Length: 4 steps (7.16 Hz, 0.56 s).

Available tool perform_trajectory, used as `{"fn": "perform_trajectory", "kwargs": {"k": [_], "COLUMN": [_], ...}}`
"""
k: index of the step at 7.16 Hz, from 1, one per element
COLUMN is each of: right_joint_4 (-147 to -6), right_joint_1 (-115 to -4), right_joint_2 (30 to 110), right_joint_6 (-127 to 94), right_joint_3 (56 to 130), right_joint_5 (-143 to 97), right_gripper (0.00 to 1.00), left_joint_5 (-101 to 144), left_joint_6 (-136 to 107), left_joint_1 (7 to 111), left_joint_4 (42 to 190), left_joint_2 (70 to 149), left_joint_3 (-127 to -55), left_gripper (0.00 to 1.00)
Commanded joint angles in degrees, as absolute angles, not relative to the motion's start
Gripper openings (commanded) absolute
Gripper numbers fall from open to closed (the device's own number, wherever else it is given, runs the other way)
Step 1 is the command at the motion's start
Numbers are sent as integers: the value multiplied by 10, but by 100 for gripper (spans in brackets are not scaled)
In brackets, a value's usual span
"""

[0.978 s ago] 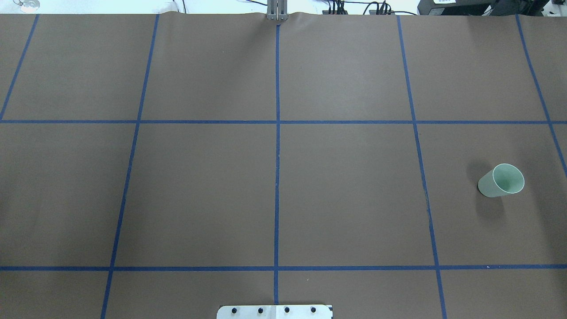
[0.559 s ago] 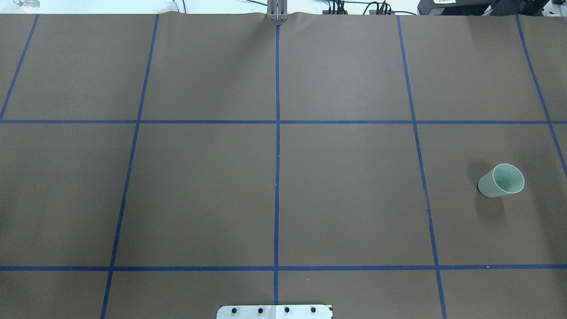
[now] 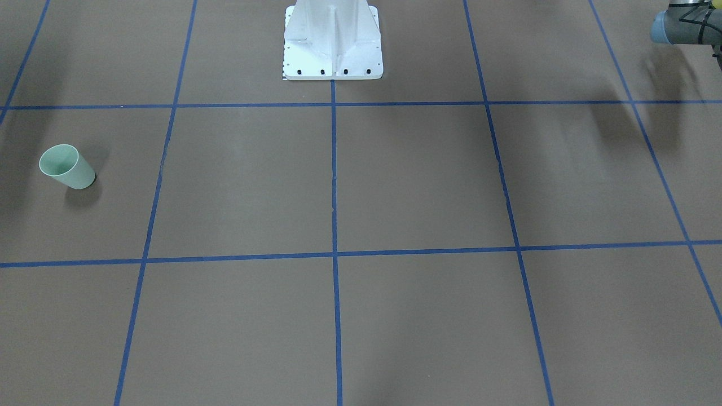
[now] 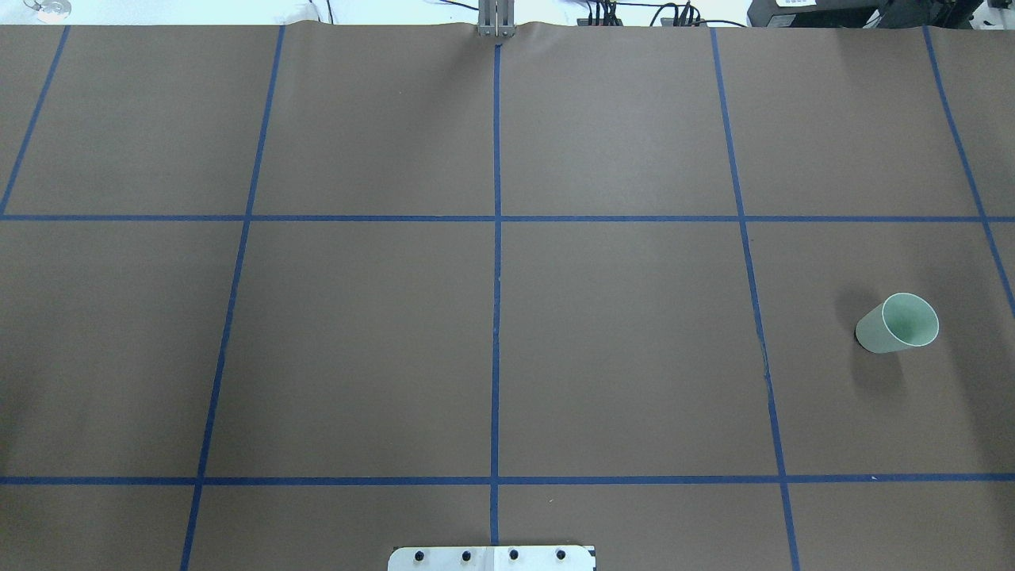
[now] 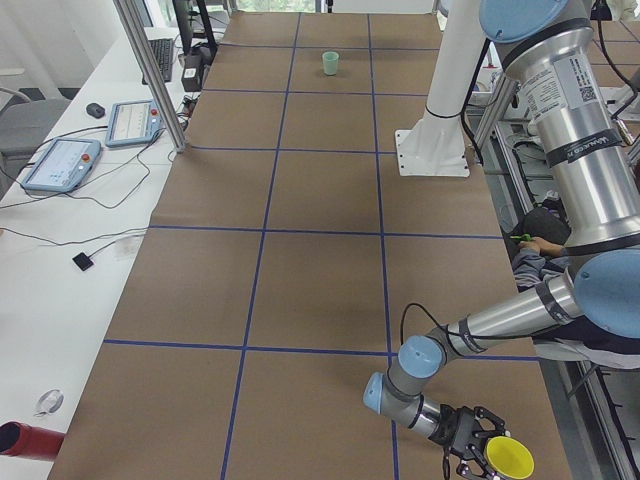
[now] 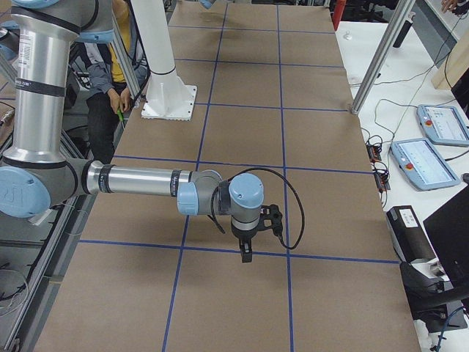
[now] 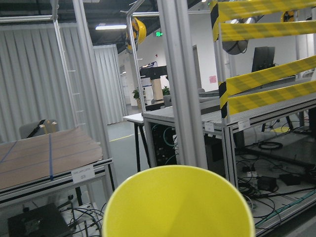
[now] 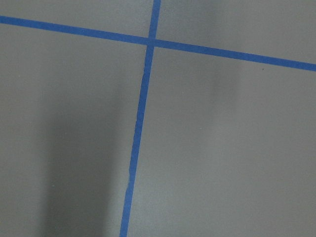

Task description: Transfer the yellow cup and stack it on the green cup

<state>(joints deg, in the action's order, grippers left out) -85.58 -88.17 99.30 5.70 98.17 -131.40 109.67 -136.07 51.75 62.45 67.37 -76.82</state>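
Note:
The green cup [image 4: 896, 325] stands upright on the brown table at the right; it also shows in the front-facing view [image 3: 66, 166] and far off in the exterior left view [image 5: 330, 63]. The yellow cup [image 5: 510, 458] is held in the air over the table's left part by my left gripper [image 5: 478, 452]. In the left wrist view its rim [image 7: 177, 207] fills the bottom, with no fingers showing. My right gripper [image 6: 247, 253] hangs over the table beyond its right part. It is open.
The white robot base [image 3: 333, 42] stands at the table's near middle edge. Blue tape lines [image 4: 496, 238] grid the brown table. Pendants [image 5: 60, 165] and cables lie on the white side table. A person [image 6: 110, 81] sits behind the base.

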Motion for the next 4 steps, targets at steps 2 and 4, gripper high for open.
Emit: {"fn": "perform_trajectory", "kwargs": {"k": [2, 4], "right_joint_4": [-859, -857], "right_joint_1": [-879, -876], "right_joint_2": [960, 943], "right_joint_6": [56, 54], "right_joint_3": [983, 981], "right_joint_5": [-1310, -1310], "right_gripper": [100, 100], "left_joint_5": [960, 865], "left_joint_6": [-1361, -1361], "left_joint_1": [520, 520], "left_joint_4": [677, 723], "left_joint_2": [672, 671], "left_joint_3": [-766, -768], "left_gripper": [19, 19]}}
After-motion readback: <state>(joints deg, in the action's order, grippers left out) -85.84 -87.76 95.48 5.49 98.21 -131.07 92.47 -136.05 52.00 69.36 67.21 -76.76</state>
